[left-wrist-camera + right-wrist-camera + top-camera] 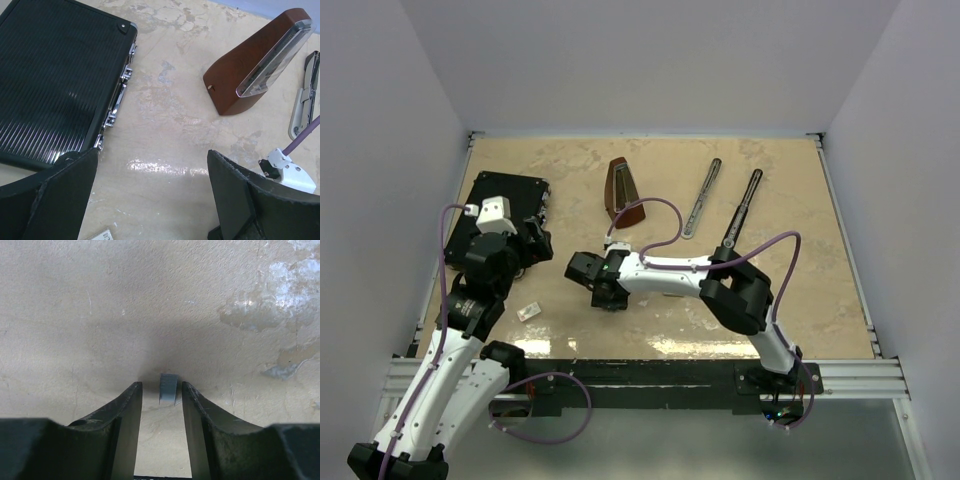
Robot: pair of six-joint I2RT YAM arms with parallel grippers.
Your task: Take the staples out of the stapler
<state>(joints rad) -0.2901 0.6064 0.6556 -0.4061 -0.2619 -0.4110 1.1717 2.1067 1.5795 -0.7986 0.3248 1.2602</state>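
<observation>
Slim black stapler with silver parts (741, 210) lies opened as two thin bars at far side of beige bench (75, 300), close to right arm. Tiny grey ridged staples strip (168, 388) sits on bench between tips of right claw (161, 390), which is narrowly parted and not clamped. Left claw (152, 175) gapes wide, empty. We judge strip already out of stapler. Next move calls for squeezing squarely on it.

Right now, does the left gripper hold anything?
No, the left gripper stands open; its fingers are wide apart and grip nothing.
</observation>
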